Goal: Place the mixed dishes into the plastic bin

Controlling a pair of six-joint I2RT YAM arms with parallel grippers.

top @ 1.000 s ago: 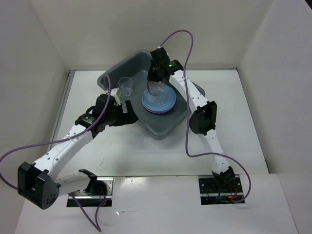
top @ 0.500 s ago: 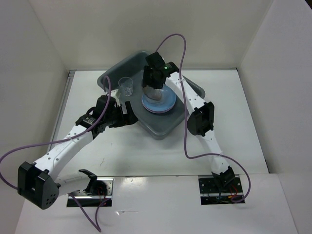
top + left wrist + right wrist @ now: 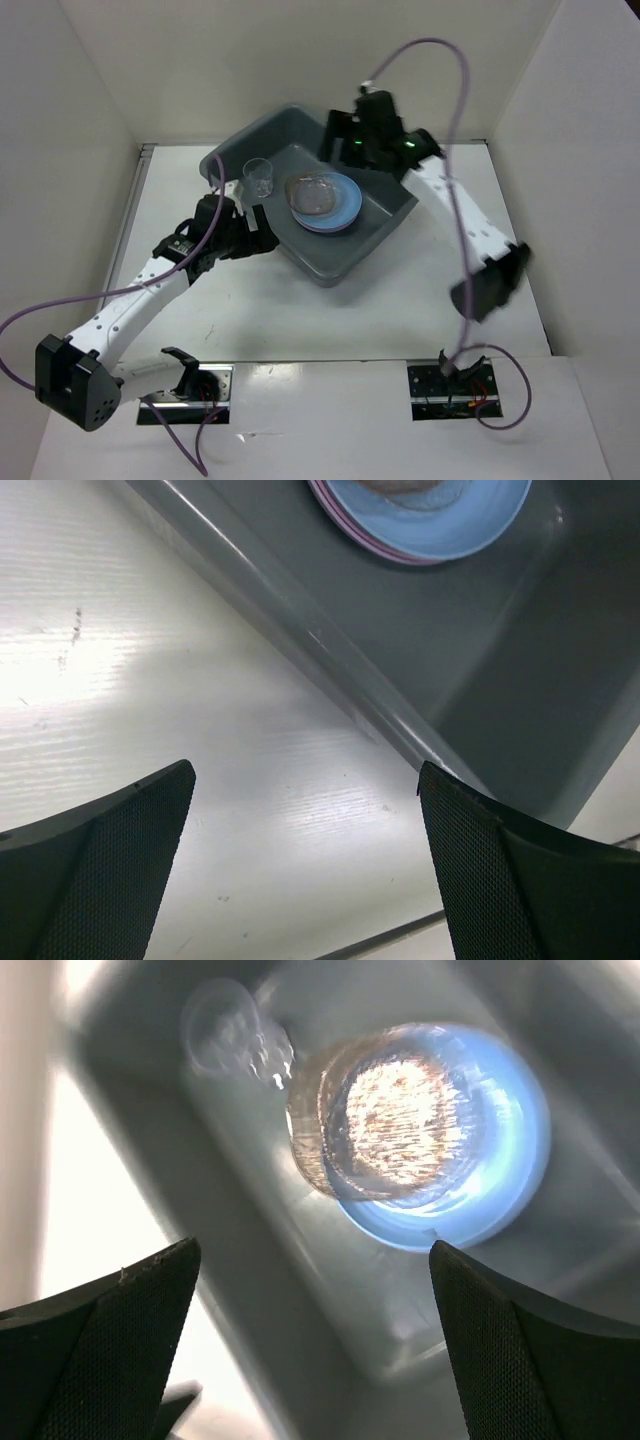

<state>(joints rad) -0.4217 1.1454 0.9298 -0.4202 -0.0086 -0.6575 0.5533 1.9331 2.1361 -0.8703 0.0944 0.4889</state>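
My right gripper [image 3: 312, 1250] is spread wide with nothing between its fingers. It hangs over the far side of the plastic bin [image 3: 345, 248]. The clear dish [image 3: 312, 192] lies below it, on top of the blue plate [image 3: 342, 208]. The left wrist view shows a pink edge [image 3: 352, 532] under that plate, so this is a stack on the bin floor. The clear cup [image 3: 259, 176] stands upright in the bin's left corner, apart from the stack.

My left gripper [image 3: 305, 770] is also spread and empty. It hovers over the table [image 3: 300, 320] just outside the bin's near-left rim.

Since the dish lies free and the fingers are empty, I judge that the step in hand is getting the right arm away from the bin cleanly. I am already swinging away, now that the fingertips are well above the rolled rim. A sideways move while low could catch the far wall or nudge the stack. I keep the fingers spread, because closing them gains nothing here.

The right wrist view is smeared. The clear dish seems to sit off-centre, toward the cup side of the plate, but I cannot tell whether it lies flat.

I keep the left arm where it is, clear of the rim, so the two arms do not cross. I see no dishes out on the table in the top view, so I reckon the task is near its end.
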